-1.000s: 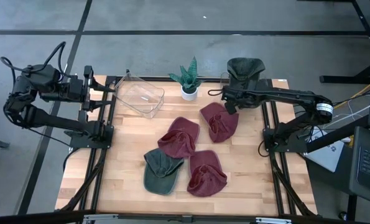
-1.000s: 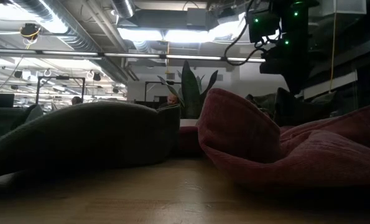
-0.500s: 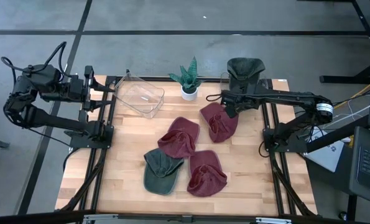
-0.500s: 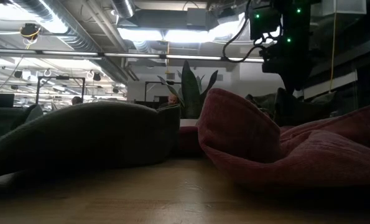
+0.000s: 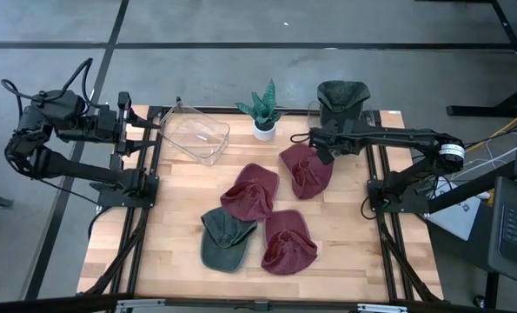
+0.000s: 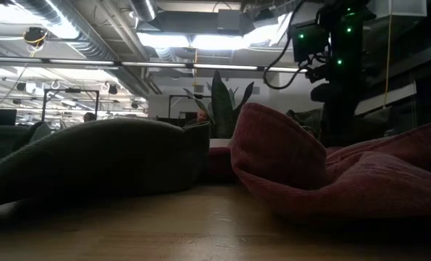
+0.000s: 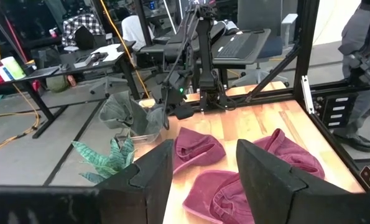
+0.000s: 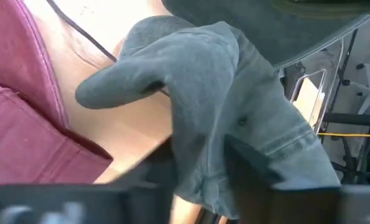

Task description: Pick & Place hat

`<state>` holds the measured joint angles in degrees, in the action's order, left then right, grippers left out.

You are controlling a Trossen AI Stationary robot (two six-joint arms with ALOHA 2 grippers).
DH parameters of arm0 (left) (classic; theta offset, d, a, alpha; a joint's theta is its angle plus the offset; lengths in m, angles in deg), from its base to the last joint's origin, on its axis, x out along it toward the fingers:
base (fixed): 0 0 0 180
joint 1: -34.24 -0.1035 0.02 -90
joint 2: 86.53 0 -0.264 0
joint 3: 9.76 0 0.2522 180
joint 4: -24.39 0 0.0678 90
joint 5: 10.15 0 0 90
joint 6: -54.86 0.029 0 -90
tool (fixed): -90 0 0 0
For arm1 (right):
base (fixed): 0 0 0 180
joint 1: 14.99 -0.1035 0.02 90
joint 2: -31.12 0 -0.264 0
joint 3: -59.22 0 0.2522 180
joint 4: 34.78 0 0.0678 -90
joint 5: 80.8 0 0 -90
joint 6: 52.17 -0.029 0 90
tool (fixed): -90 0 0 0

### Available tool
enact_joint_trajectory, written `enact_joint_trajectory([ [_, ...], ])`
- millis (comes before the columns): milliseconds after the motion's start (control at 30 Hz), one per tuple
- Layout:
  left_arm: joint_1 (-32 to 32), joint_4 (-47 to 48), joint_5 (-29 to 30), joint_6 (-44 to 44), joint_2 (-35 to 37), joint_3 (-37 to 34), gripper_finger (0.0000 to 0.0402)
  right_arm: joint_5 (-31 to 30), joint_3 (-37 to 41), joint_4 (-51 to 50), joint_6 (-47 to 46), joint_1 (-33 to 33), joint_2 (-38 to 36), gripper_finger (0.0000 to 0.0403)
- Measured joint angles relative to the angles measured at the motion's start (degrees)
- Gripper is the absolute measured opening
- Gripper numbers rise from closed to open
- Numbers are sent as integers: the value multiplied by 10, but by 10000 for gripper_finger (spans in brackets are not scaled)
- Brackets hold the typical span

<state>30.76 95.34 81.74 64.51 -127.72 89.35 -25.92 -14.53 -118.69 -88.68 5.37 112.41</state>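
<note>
Green hat (image 5: 342,95) sits right of the potted plant (image 5: 263,113), draped on a clear bin. Right gripper (image 5: 321,146) at it — fingers partly open around its cloth. Left gripper (image 7: 203,180) fingers parted, empty — above the tabletop's left edge.

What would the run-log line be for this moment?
right hand: at green hat, back right | left hand: open, idle at table's left edge | three maroon hats on table
</note>
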Motion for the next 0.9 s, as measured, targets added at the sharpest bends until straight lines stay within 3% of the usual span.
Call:
enact_joint_trajectory([
  [67,0,0,0,0,0,0,171,4,0,1,13,8,0,40],
  [133,0,0,0,0,0,0,171,0,0,6,24,15,0,16],
  [333,0,0,0,0,0,0,171,-57,-53,-33,56,32,0,6],
  [533,0,0,1,0,0,0,171,-113,-129,-23,191,82,0,4],
  [700,0,0,1,0,0,0,171,-83,-140,47,358,157,0,2],
  [900,0,0,2,-20,0,0,171,-88,-140,73,470,200,2,2],
])
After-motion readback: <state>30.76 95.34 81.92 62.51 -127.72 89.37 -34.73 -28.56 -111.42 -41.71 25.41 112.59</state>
